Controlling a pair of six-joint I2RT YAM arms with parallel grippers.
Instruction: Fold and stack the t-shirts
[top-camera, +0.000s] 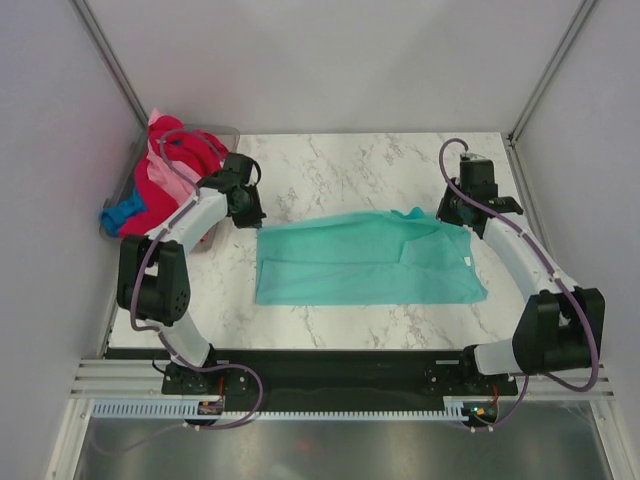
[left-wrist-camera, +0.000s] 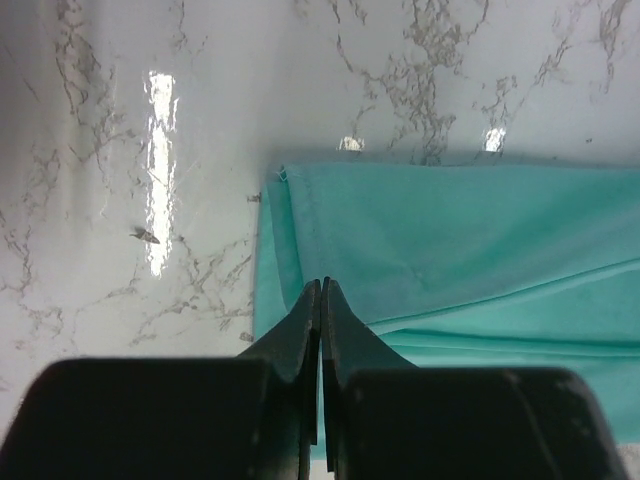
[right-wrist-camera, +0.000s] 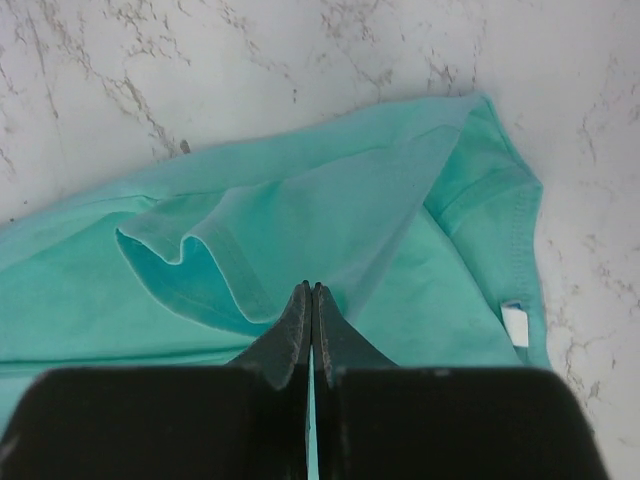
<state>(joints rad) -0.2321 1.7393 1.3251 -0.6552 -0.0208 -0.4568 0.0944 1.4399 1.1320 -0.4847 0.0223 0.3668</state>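
Note:
A teal t-shirt (top-camera: 360, 262) lies on the marble table with its upper layer held up between my grippers, folded lengthwise into a wide strip. Its sleeve fold sits at the right end. My left gripper (top-camera: 251, 211) hovers at the shirt's far left corner. It is shut on the cloth edge (left-wrist-camera: 450, 230). My right gripper (top-camera: 447, 211) hovers at the shirt's far right end. It is also shut on the teal cloth (right-wrist-camera: 300, 190) near the sleeve. Red, pink and blue tees (top-camera: 165, 172) are heaped at the far left.
The heap of tees sits in a grey translucent tub (top-camera: 226, 131) at the table's far left corner, beside the left arm. A white label (right-wrist-camera: 514, 325) shows at the shirt's collar edge. White walls enclose the table (top-camera: 340, 165) at the back and sides.

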